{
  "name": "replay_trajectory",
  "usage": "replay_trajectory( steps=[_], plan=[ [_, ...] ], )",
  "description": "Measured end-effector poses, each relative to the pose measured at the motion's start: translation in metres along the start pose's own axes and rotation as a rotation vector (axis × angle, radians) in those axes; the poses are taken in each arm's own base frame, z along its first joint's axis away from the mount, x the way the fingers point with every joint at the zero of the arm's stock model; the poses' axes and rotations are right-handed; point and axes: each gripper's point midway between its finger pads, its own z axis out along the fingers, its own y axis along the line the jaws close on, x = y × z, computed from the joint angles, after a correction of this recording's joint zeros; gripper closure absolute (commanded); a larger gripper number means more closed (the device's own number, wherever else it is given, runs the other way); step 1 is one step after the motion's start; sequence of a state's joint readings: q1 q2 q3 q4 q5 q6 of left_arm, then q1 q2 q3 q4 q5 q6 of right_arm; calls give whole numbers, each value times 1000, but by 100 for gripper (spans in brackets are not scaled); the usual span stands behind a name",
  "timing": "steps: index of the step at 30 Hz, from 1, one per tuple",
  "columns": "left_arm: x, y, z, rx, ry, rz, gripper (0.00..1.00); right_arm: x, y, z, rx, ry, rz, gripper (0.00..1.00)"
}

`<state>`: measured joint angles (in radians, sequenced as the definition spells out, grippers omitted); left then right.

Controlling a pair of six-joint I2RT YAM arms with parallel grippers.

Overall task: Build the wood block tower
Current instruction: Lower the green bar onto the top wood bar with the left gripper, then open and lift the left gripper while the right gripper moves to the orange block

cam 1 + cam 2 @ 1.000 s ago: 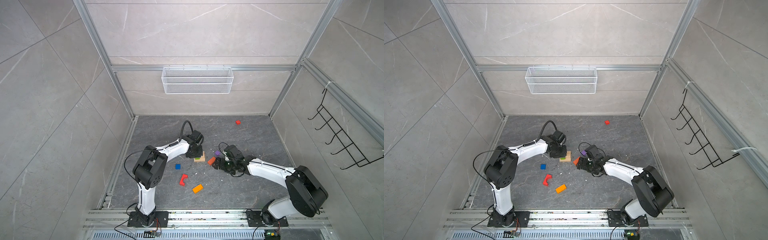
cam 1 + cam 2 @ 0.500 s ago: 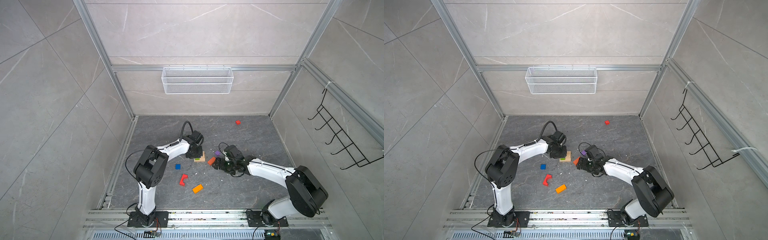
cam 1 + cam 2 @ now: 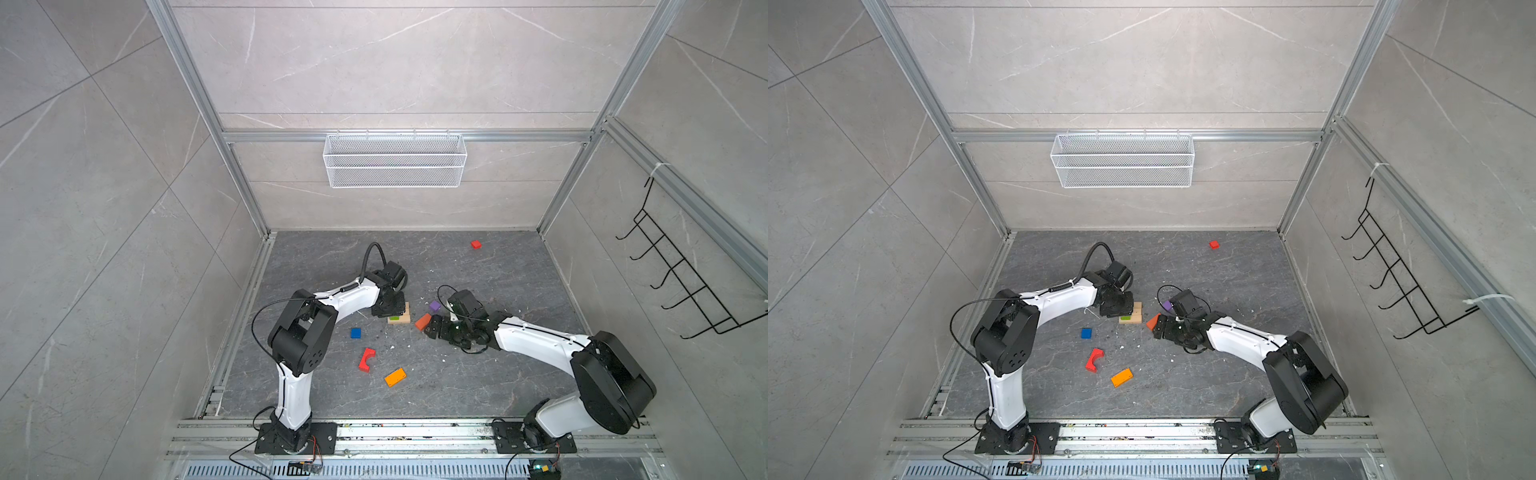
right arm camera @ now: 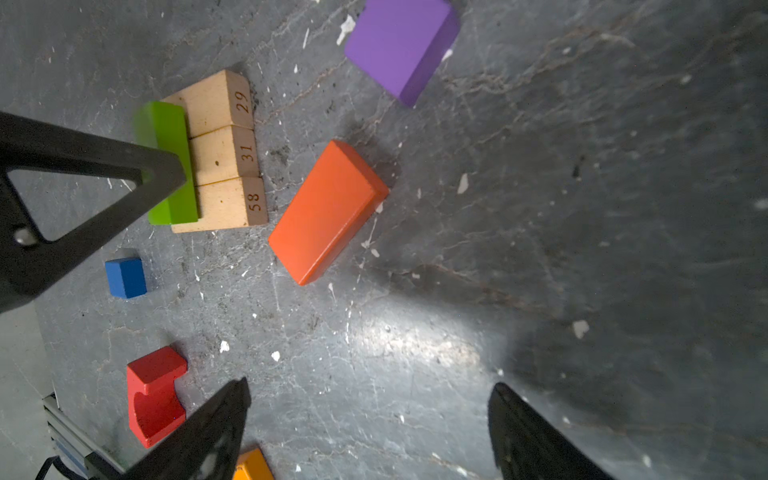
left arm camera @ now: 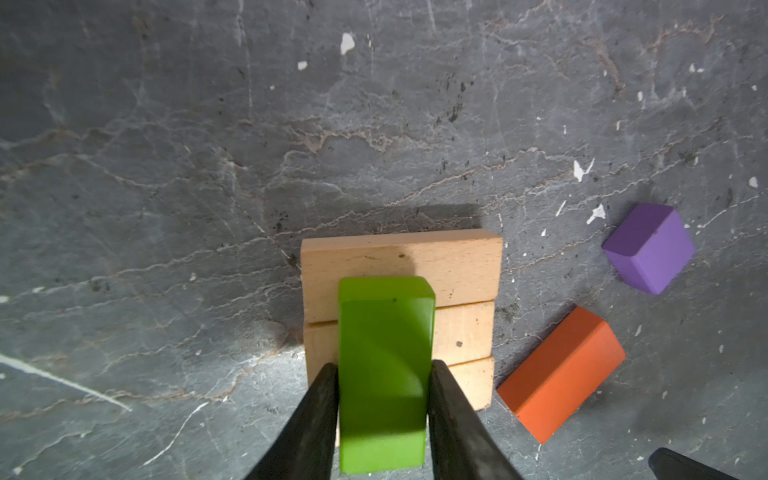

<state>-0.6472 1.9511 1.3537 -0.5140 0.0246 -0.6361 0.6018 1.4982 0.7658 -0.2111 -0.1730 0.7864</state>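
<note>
Left wrist view: orange-red slab beside tan bars.

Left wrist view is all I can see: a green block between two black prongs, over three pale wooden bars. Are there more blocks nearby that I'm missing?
Observer: Yes, a blue cube lies loose, apart from the wooden bars under your green block.
Operator: Is anything written on the bars?
Observer: Their end faces carry the numbers 29, 31 and 58.
Operator: What is the other arm doing?
Observer: The right gripper is open and empty, pointed toward the orange-red block, not touching it.
</note>
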Motion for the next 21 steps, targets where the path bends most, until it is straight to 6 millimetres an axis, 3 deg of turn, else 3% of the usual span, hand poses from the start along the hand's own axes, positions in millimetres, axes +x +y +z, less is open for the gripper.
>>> replay_trajectory(
  steps=[21],
  plan=[
    [-2,-2,-6,11,-9,7,45,-3,0,3,21,1,19,15]
  ],
)
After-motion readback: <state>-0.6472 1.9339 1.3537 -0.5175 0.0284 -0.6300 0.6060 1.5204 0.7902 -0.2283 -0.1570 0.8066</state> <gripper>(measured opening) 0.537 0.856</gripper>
